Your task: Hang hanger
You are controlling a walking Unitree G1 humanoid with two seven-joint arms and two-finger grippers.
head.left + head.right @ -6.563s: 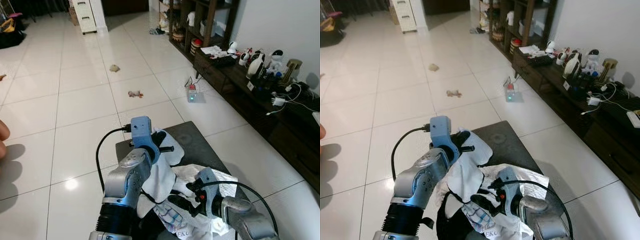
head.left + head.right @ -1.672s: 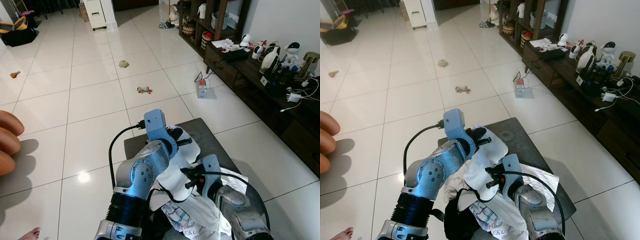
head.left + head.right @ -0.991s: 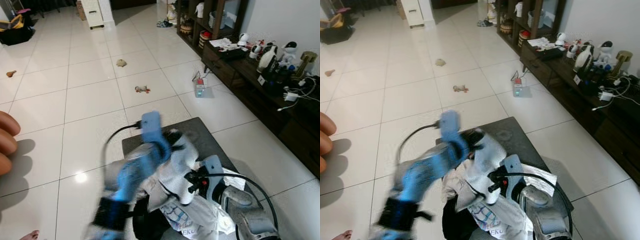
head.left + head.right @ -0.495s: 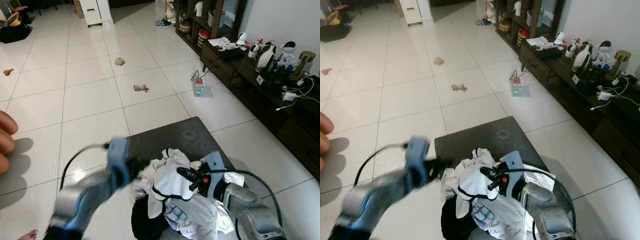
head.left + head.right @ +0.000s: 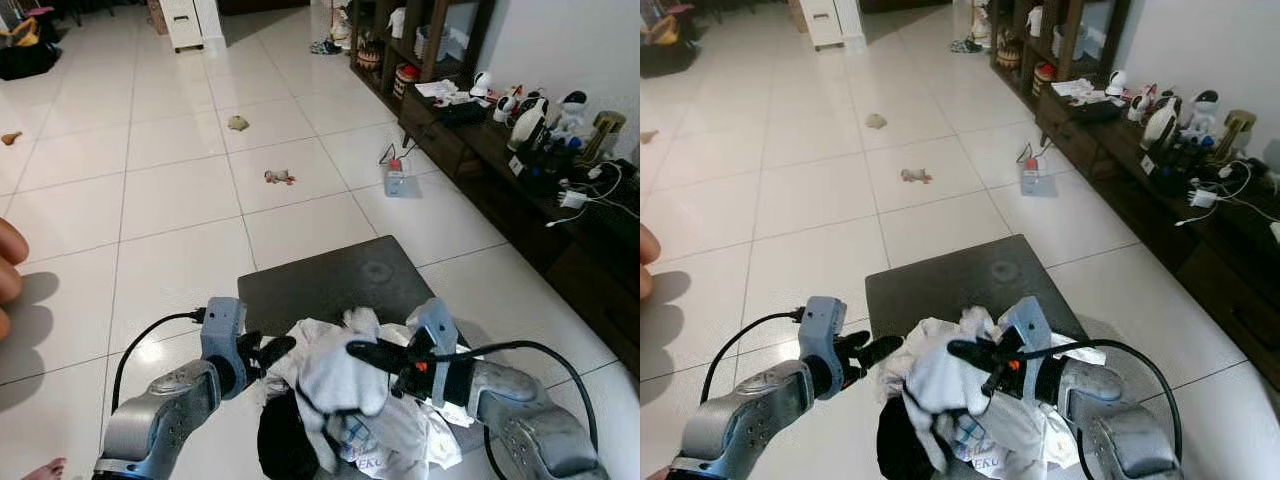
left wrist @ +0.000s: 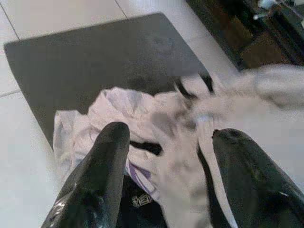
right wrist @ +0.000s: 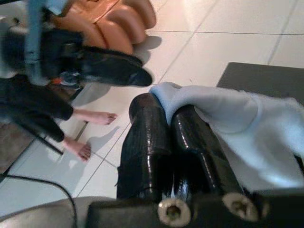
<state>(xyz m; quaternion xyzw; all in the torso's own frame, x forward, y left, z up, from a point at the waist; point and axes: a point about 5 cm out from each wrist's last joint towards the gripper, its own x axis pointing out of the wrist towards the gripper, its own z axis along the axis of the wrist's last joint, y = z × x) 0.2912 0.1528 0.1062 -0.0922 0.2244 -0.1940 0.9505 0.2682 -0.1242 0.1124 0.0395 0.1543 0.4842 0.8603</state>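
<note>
Cloth (image 5: 335, 375) is being pinched between the clenched fingers of the right gripper (image 5: 362, 351), a pale garment held up off the heap so that, it is judged, it can be parted from the rest and a hanger found or fitted. In the right wrist view the two black fingers (image 7: 164, 137) are being pressed together with the pale fabric (image 7: 247, 123) draped over them. The left gripper (image 5: 272, 348) is being held just beside the heap at its left edge, jaws spread wide and grasping nothing, probably so that the pile can be steadied or a second hold taken; its fingers (image 6: 102, 161) are being pointed at the crumpled whites in its wrist view. No hanger can be made out in the heap (a thin dark line within the clothes might be one, but it cannot be told), and no rail is being shown.

The clothes pile (image 5: 400, 440), white pieces over something black, is being supported on a low dark grey table (image 5: 320, 280) standing on a glossy white tiled floor (image 5: 150, 190). Small scraps (image 5: 280, 177) are lying on the tiles farther off. A dark wooden sideboard (image 5: 560, 220), cluttered with figurines and cables, is running along the robot's right wall, and a brown, rounded-lobed seat is showing at the left edge.
</note>
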